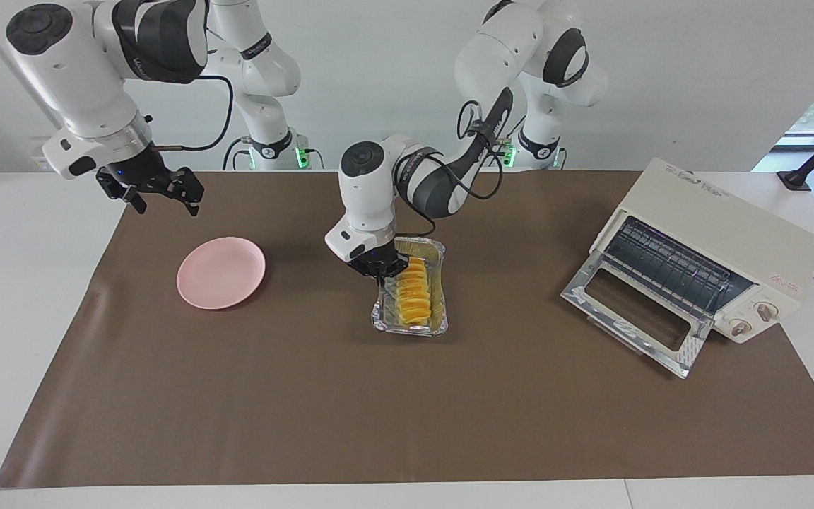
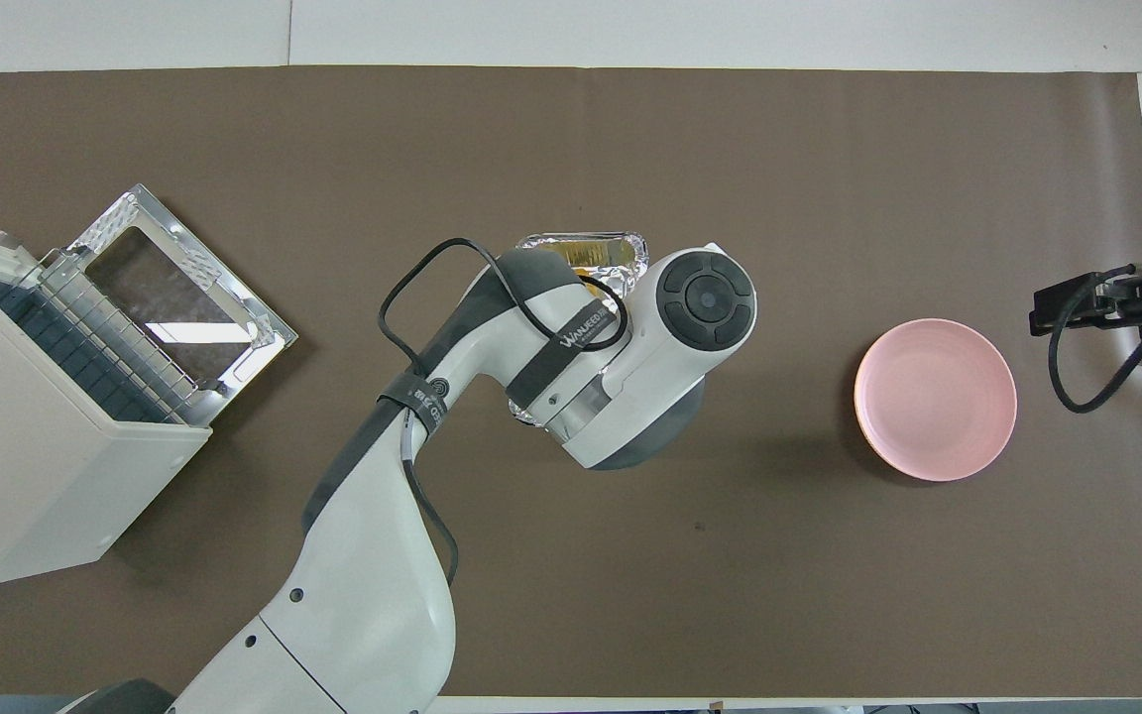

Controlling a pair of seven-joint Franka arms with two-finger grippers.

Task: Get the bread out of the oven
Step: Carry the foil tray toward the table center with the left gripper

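- Centrally on the brown mat, the small golden-orange bread loaf with crosswise ridges [image 1: 413, 291] lies lengthwise in a silver rectangular foil tray [image 1: 379, 317], well apart from the oven.
- Only a sliver of the bread and one end of the foil tray [image 2: 621, 248] show in the overhead view, since the left arm's wrist covers the rest.
- The left gripper [image 1: 379, 267] is down at the tray's end nearer the robots, right at the end of the loaf; its dark fingers sit close about that end, but I cannot tell whether they pinch the bread or merely stand beside it.
- The cream-white boxy toaster oven [image 1: 725, 230] stands toward the left arm's end of the table, its glass door in a shiny metal frame [image 1: 639, 313] dropped flat open onto the mat.
- Its wire rack [image 1: 668, 265] shows through the open front, with nothing seen on it, and two knobs [image 1: 752, 319] sit at the front corner.
- A round pink plate [image 1: 221, 272] lies bare on the mat toward the right arm's end, well apart from the tray.
- The right gripper [image 1: 160, 194] hangs in the air over the mat's edge, beside the plate and touching nothing, fingers spread; this arm waits.
- Between tray and plate, and between tray and oven, only brown mat [image 1: 407, 410] is seen.
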